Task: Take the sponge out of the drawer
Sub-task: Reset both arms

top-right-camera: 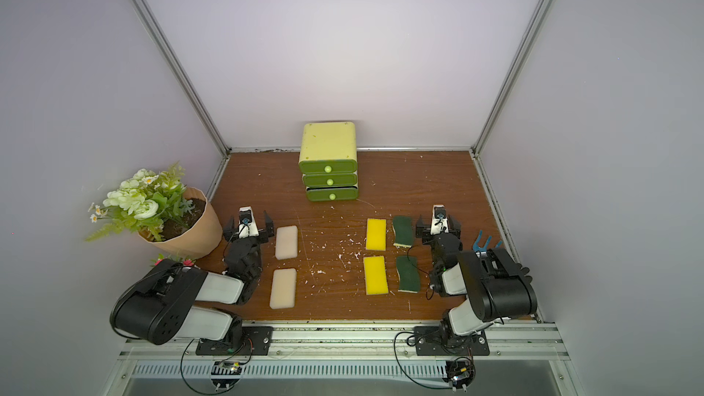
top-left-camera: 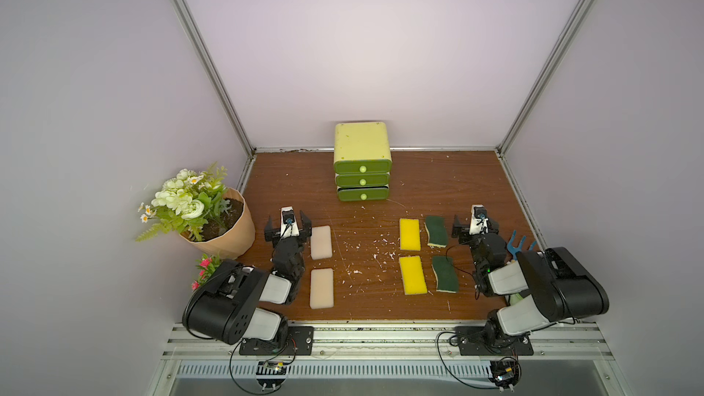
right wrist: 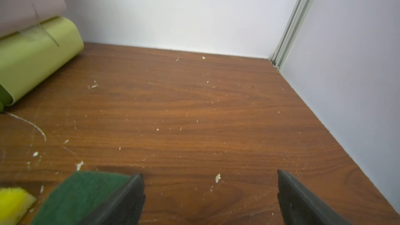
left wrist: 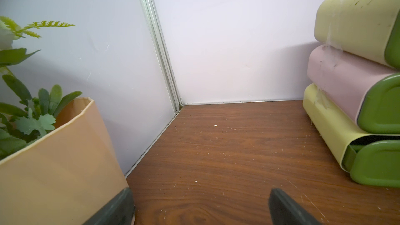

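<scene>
The drawers point(top-left-camera: 362, 169) stand stacked at the middle of the table's point(top-left-camera: 438, 184) back edge, knobs facing the front edge. The sponge inside is hidden, so its lie cannot be told. The left gripper point(top-left-camera: 286, 219) and right gripper point(top-left-camera: 475, 219) both gape wide, holding nothing. Only the left wrist view shows the bottom drawer point(left wrist: 378, 165) slightly ajar.

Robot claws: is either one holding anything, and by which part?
Nothing is held. The left gripper and right gripper both stand open, nothing between their jaws.

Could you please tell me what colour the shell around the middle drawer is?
The middle shell is pale pink, clearest in the left wrist view.
</scene>
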Motion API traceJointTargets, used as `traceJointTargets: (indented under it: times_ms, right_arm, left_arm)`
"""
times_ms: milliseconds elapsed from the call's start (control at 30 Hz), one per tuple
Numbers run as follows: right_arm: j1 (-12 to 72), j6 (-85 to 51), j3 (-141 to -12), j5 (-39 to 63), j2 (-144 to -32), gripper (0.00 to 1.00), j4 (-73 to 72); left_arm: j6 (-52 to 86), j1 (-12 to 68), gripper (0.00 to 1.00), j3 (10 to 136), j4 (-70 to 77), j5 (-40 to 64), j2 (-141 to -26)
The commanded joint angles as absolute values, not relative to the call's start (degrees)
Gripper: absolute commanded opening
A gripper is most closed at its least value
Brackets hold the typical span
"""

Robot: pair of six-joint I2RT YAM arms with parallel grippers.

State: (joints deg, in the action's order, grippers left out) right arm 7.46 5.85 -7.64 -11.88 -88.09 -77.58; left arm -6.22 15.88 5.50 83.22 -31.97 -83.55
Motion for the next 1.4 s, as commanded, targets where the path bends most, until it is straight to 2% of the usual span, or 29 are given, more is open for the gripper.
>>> traceJointTargets:
  times_ms: [0, 267, 1100, 1300, 1367]
  right_arm:
    - [7.04, 4.92, -10.02, -8.14, -86.54, 0.99, -77.08]
    - [6.56, 4.57, -10.7, -7.65, -86.74, 0.99, -76.2]
    - [5.1, 3.61, -12.28, -4.96, -86.84, 0.99, -73.36]
    - [4.75, 3.43, -12.47, -4.22, -86.83, 0.99, -73.07]
    - [4.66, 3.43, -12.46, -4.14, -86.83, 0.99, -72.98]
  left_arm:
    - [-8.28, 14.64, 0.99, 5.76, 94.36, -32.79, -89.93]
    - [-4.06, 11.55, 0.99, 4.36, 92.79, -29.23, -88.26]
    - [-3.1, 11.11, 0.99, 3.64, 94.38, -29.95, -88.48]
    - [-3.29, 8.34, 1.0, 1.38, 103.09, -19.87, -93.94]
    - [-1.75, 6.81, 0.99, 0.61, 100.23, -15.81, -91.61]
